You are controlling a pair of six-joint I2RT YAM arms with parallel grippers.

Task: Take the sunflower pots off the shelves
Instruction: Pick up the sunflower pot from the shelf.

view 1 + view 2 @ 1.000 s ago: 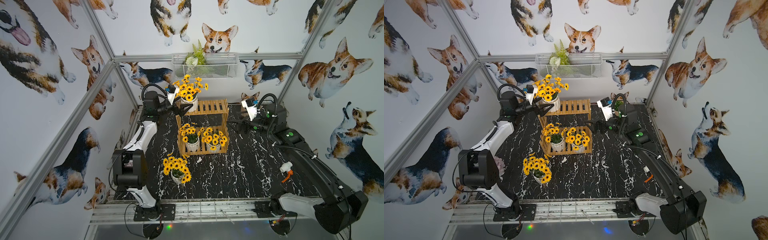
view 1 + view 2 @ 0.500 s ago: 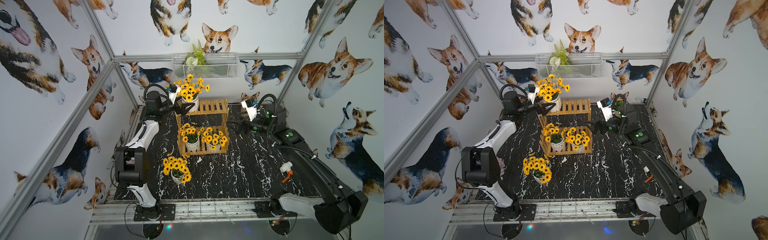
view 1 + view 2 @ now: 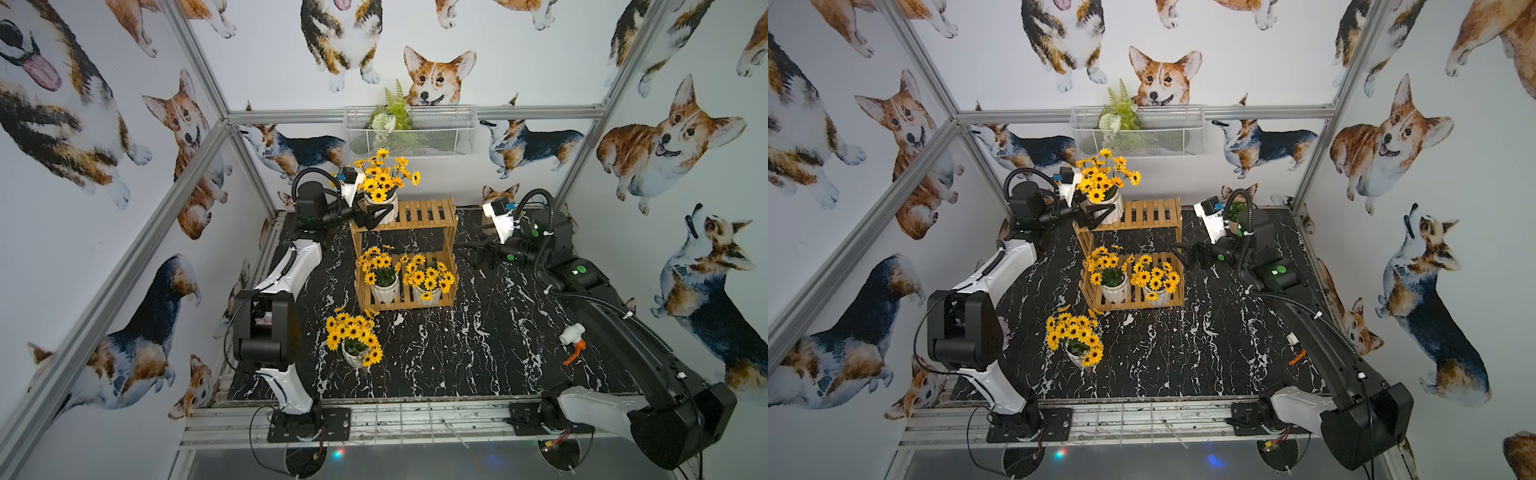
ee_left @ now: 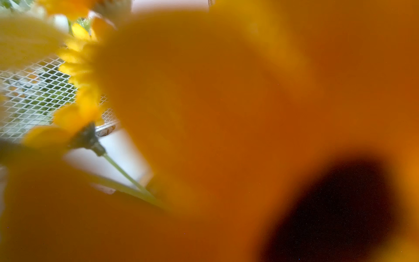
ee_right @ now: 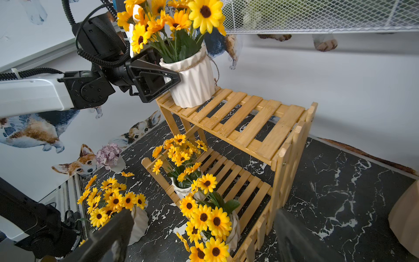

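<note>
Our left end effector [image 3: 374, 217], jaws wide and gripping nothing, straddles a sunflower pot [image 5: 192, 84] at the top corner of the shelves [image 5: 249, 118]. An off-centre squeeze could topple it. Our right end effector [image 3: 471, 255] gapes empty.

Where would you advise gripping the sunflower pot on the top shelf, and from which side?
Take the top-shelf pot by its ribbed body below the twine, coming level from the shelves' left end, where the open left gripper flanks it: it stands upright at that edge, and blooms crowd its top.
</note>
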